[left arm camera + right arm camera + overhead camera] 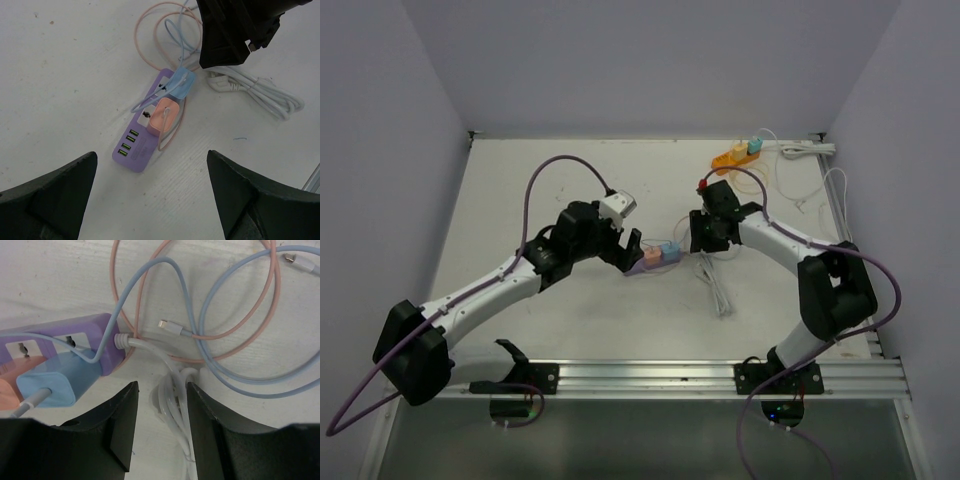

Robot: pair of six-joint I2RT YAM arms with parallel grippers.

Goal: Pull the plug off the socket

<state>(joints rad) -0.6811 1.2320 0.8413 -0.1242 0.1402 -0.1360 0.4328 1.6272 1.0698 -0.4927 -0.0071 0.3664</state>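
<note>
white table (570, 320), plugged purple socket strip (136, 149) between wide-open left claw (151, 159) and half-open right claw (161, 392), both empty

You're looking at a matt white desk (60, 75) with a faint grain. The purple socket strip (137, 150) and its blue plug (181, 85) are smooth plastic, and the white cord (272, 97) looks glossy, rubbery.

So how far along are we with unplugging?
Nothing is done: the blue charger and orange charger both sit in the purple power strip. In hand: left gripper hovers open above it, right gripper open at its cord end. Remaining: gripping and pulling a plug.
</note>
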